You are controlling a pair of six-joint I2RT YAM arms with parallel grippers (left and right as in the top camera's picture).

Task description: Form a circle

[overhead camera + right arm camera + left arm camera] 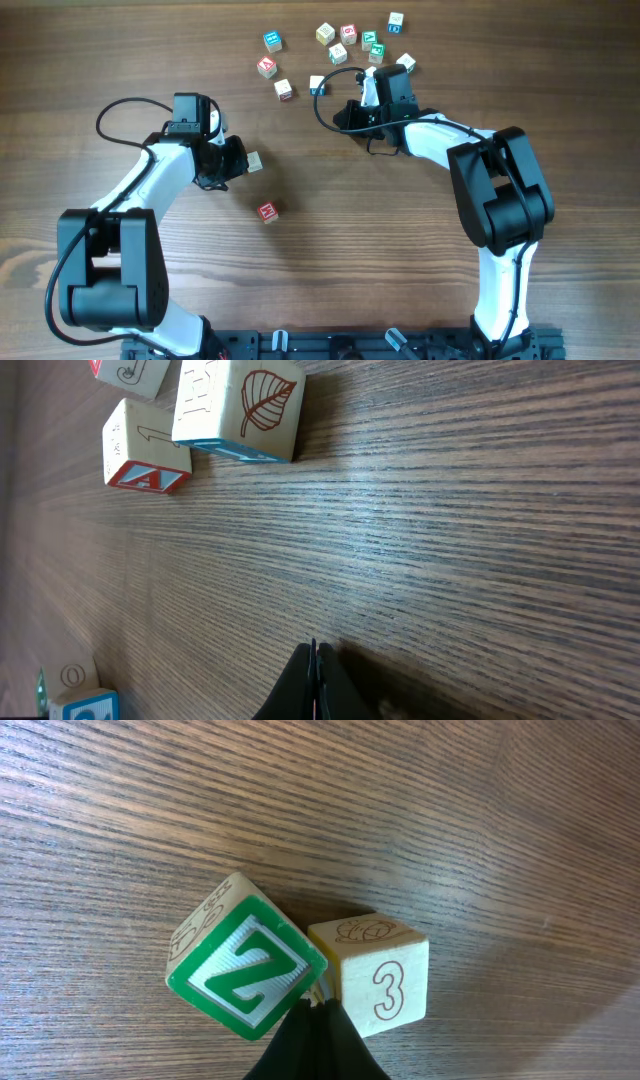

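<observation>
Several wooden letter blocks (338, 52) lie scattered at the back of the table. A red-faced block (267, 211) sits alone near the middle. My left gripper (242, 160) is shut, its closed tip (315, 1012) wedged against the seam between a green Z block (245, 970) and a pale block marked 3 (375, 975); it holds neither. From overhead only the pale block (255, 160) shows beside it. My right gripper (340, 117) is shut and empty (314, 652), low over bare wood, short of a leaf block (240, 410) and a red A block (145, 457).
The leaf block (318, 85) is the nearest of the cluster to my right gripper, with a black cable (322, 108) looping beside it. A blue block (82, 705) shows at the lower left of the right wrist view. Wood-grain table (380, 230) lies between both arms.
</observation>
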